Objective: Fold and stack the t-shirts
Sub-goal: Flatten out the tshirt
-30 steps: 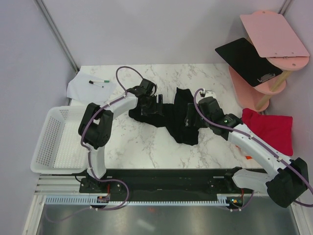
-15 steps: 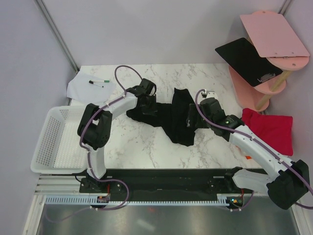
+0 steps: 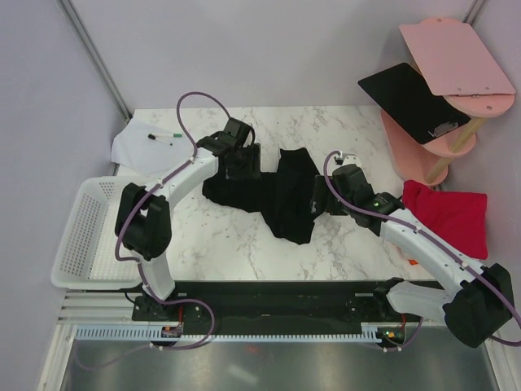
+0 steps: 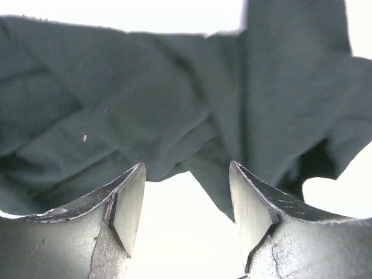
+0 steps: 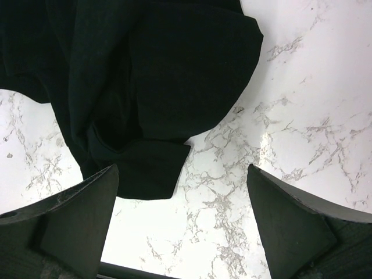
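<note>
- Our left gripper (image 4: pixel 186 170) stands spread with nothing between its fingers. Bare bench (image 4: pixel 186 232) shows in the gap, and the black t-shirt (image 4: pixel 174 104) begins right at the tips and fills the wrist view beyond them.
- From above, that gripper hangs over the shirt's far-left part, in the far half of the bench. From there the cloth spreads toward the right and toward the near edge.
- Our right gripper (image 5: pixel 181 171) is also spread wide and holds nothing. In its wrist view the shirt lies ahead and to the left, with a sleeve-like flap just off the left finger and bare marble before the right one.
- The shirt is crumpled, not flat. Its bunched mass runs roughly left to right across the middle of the bench, and one lobe reaches toward the near edge between the two arms.
- We judge the left arm the nearer to a usable edge — a fold lies just off its tips, so a short reach and a pinch should take it. The right arm flanks the shirt's right side and would have to shift leftward onto the cloth.
- The red t-shirt (image 3: pixel 448 213) lies by the right edge of the bench, well apart from both grippers.
</note>
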Robot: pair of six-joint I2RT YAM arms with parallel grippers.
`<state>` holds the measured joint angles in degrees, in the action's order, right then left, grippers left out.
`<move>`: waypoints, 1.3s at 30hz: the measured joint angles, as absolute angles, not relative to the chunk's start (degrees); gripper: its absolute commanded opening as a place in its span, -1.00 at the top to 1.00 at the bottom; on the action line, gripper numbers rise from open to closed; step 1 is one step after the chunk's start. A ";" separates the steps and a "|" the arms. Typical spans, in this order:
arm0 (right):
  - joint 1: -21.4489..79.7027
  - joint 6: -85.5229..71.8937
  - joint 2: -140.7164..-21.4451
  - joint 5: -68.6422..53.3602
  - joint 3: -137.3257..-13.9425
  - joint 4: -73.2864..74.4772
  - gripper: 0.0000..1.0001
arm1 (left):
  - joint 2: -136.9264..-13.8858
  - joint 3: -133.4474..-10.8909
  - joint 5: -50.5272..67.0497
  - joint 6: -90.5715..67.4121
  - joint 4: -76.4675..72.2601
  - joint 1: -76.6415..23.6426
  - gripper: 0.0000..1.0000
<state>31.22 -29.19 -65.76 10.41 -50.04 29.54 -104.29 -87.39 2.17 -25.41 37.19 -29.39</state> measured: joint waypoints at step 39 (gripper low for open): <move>31.22 -29.15 -68.34 5.04 -47.46 26.17 -0.96 | -97.91 -52.64 17.10 -33.61 4.16 -19.20 -0.17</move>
